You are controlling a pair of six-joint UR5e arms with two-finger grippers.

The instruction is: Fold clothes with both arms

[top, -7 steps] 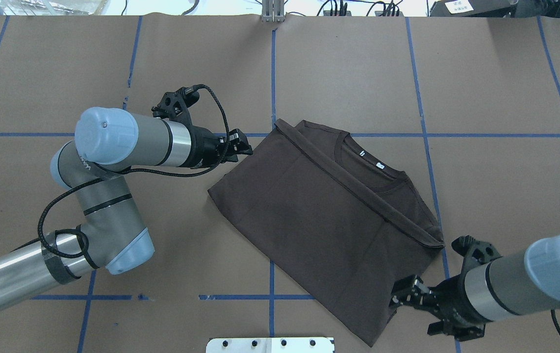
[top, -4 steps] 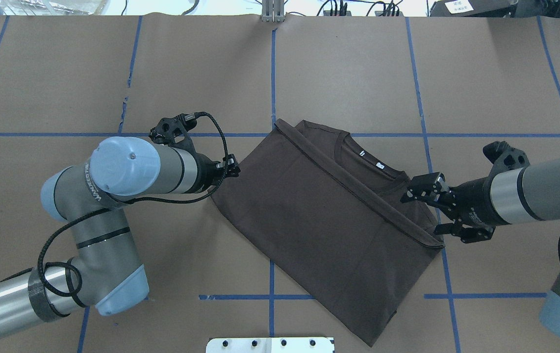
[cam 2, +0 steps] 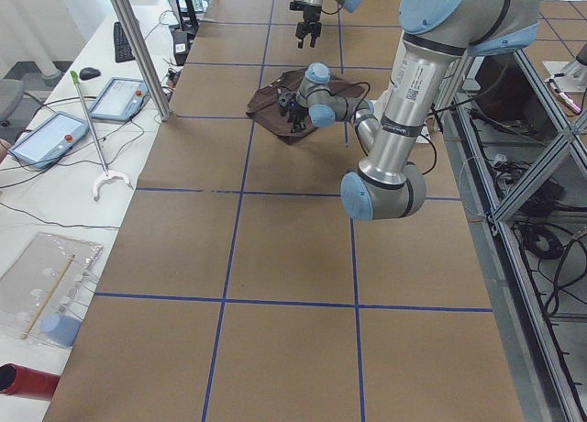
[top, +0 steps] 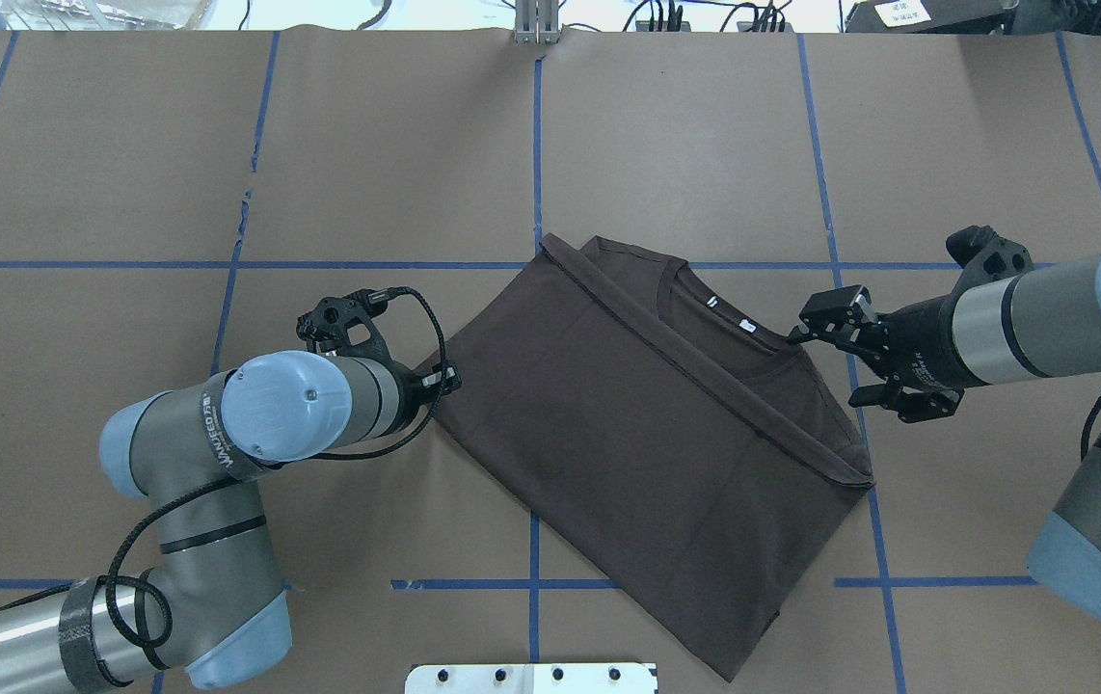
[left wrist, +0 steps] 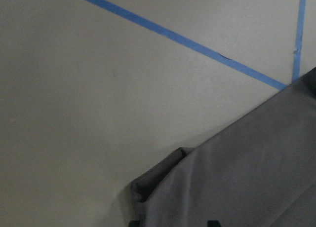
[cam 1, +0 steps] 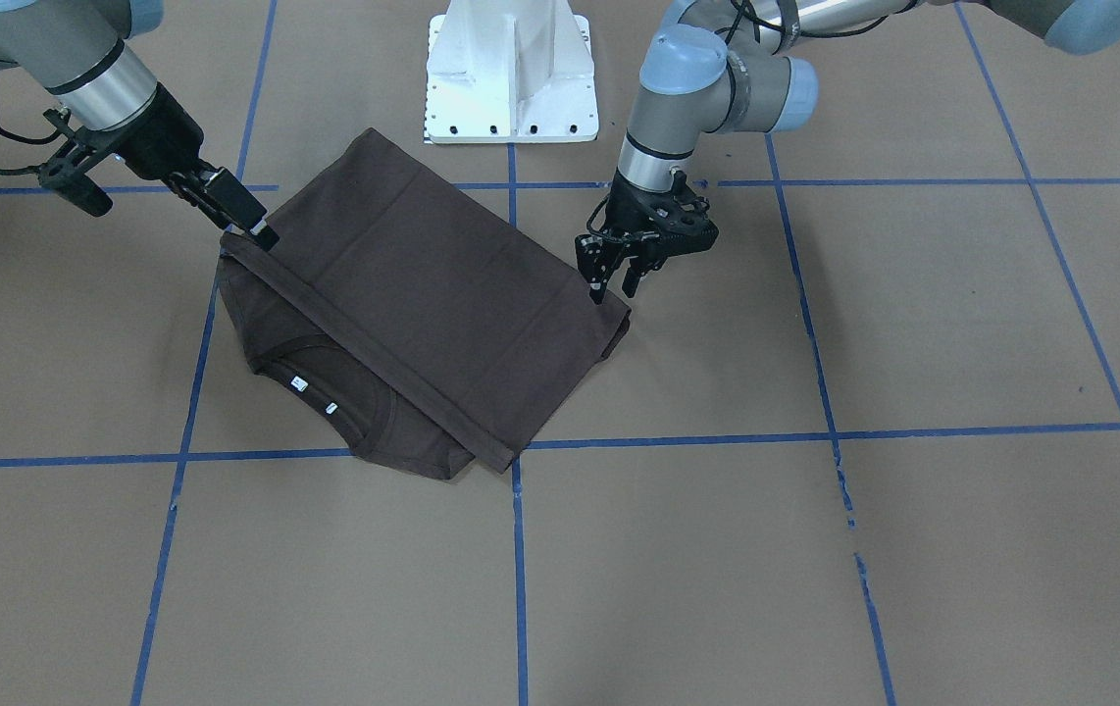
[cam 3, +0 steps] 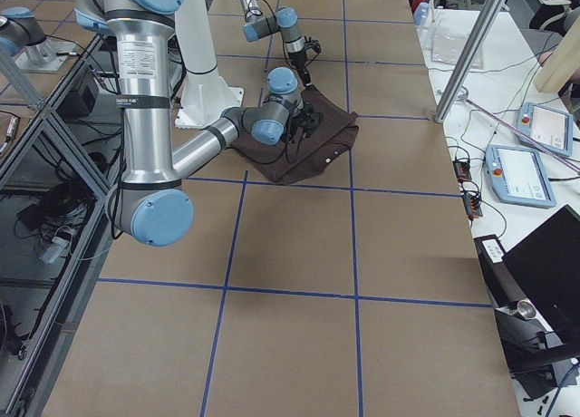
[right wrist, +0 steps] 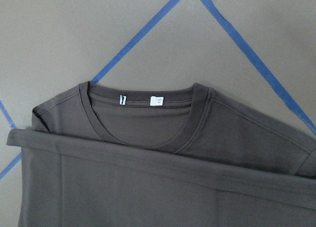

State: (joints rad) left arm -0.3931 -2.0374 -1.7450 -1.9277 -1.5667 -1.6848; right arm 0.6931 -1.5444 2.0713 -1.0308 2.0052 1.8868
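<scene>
Overhead exterior is showing the left gripper (cam 1: 614, 286) and right gripper (top: 825, 366) hovering open-jawed and empty at the half-folded shirt's (top: 637, 424) mid-left and mid-right edges, probably preparing another fold.

Dark brown T-shirt (top: 628, 424) — folded flat, collar exposed — lies diagonally on the counter (top: 705, 145) between left arm (top: 203, 525) and right arm (top: 1023, 323).
</scene>
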